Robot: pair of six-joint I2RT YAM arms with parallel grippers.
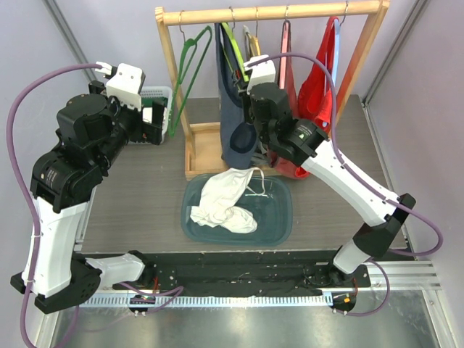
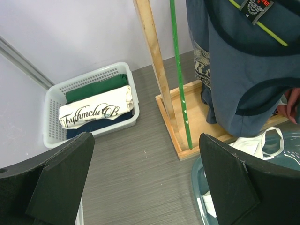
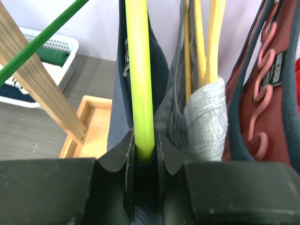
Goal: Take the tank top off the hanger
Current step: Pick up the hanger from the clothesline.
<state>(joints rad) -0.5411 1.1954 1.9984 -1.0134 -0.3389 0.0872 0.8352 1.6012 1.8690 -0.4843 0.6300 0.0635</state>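
Right gripper (image 3: 143, 150): fingers clamped on the lower end of the lime hanger (image 3: 139, 70).
Tank top (image 1: 232, 109): navy, hanging on the lime hanger from the wooden rack (image 1: 268, 12).
Left gripper (image 2: 147, 178): fingers wide apart, holding nothing, above the worktop (image 1: 138, 196) near the white basket (image 2: 54, 98).
Teal tub (image 1: 279, 217): in front of the rack, holding a white garment (image 1: 221, 199).

Dark blue tank top (image 1: 229, 109) is hanging straight down on a lime-green hanger (image 3: 140, 70). Darker trim is edging its armholes, and its hem is reaching toward the wooden rack base (image 1: 203, 148). Hanger is hooking over the top rail (image 1: 290, 11).
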